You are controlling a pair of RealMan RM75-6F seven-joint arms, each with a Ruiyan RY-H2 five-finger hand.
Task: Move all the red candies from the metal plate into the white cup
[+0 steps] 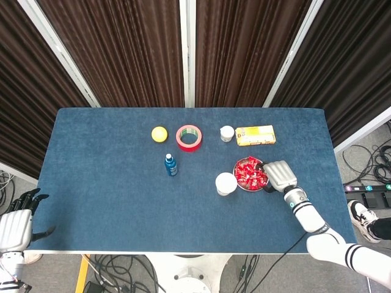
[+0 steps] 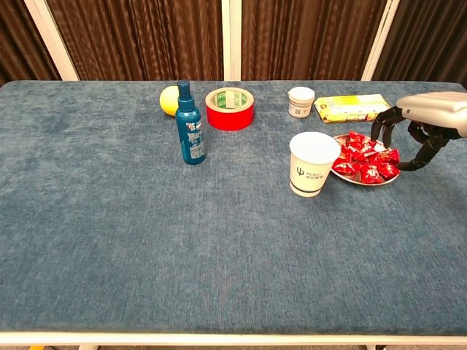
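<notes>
**Many small red sweets, one robot hand poised over them**

Plenty of candies to shift here, and none looks to have gone across yet. Nearest to us, at the front left corner and off the worktop point(image 1: 110, 207), the left robot hand point(image 1: 15, 223) hangs idle, fingers spread, holding nothing.

Move in to the middle ground: the white cup point(image 2: 313, 163) stands upright, just beside the left rim of the metal plate point(image 2: 365, 181), possibly touching it; I cannot tell. The red candies point(image 2: 367, 159) lie heaped on that plate, a loose pile of crinkly wrapped pieces. The right robot hand point(image 2: 423, 124) hovers at the plate's right edge, fingers curled downward and apart, with nothing in its hold that I can see.

My read on handling: these are light, small and slick in their foil-like wrappers, so they will likely skid or spill if pushed. A pinch on one piece at the top or outer edge of the heap looks the safest hold. The plate itself seems shallow and light and could slide if nudged, and the cup could tip.

Further back sit the blue spray bottle point(image 2: 189, 125), the red tape roll point(image 2: 230, 108), a yellow ball point(image 2: 168, 100), a small white jar point(image 2: 300, 101) and a yellow box point(image 2: 353, 108).
</notes>
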